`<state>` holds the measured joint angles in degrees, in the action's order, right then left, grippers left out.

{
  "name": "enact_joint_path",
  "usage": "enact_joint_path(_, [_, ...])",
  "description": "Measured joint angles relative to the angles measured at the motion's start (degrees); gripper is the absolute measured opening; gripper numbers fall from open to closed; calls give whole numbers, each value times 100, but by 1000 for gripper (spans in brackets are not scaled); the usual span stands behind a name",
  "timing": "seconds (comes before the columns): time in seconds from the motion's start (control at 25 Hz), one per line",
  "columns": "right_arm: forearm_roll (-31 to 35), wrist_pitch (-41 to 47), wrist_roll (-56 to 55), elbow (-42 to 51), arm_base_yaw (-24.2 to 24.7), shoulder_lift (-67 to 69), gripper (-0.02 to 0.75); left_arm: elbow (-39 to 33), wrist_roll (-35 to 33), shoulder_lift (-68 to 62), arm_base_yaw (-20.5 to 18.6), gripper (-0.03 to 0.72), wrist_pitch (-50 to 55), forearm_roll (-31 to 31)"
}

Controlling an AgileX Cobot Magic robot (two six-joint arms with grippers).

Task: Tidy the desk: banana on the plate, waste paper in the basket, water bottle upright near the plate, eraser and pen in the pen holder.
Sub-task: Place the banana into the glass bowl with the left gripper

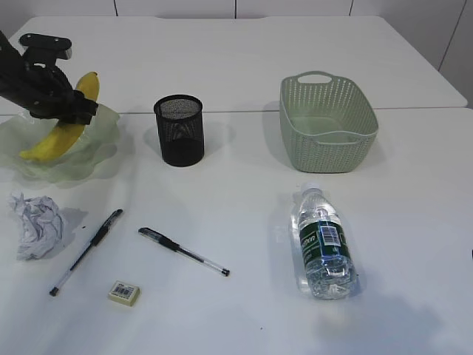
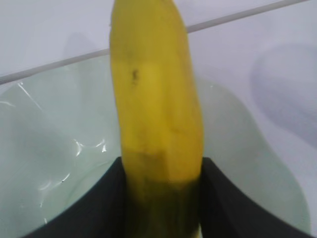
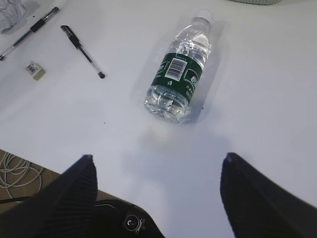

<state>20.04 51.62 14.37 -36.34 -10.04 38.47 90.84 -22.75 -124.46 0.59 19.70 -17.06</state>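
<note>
White table (image 1: 244, 310); left gripper (image 1: 77, 109) clamps banana (image 1: 63, 132) over plate (image 1: 103, 137); right gripper (image 3: 156, 171) spread wide, bottle (image 1: 321, 240) lying flat.

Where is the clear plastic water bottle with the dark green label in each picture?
Exterior view: the clear plastic water bottle with the dark green label lies on its side, lower right, cap toward the basket.
Left wrist view: not in it.
Right wrist view: upper middle, lying down.
Shared landmark: the black pen lies left of it.

Exterior slants down; wrist views close.
</note>
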Motion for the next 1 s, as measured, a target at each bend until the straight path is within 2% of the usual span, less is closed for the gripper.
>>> enact_joint_path(0.44, [35, 0, 0, 0, 0, 0, 574, 0, 0, 0, 0, 321, 39, 0])
enact_joint_path(0.68, [44, 0, 0, 0, 0, 0, 574, 0, 0, 0, 0, 405, 51, 0])
enact_joint_path(1.0, [44, -25, 0, 0, 0, 0, 574, 0, 0, 322, 0, 419, 219, 0])
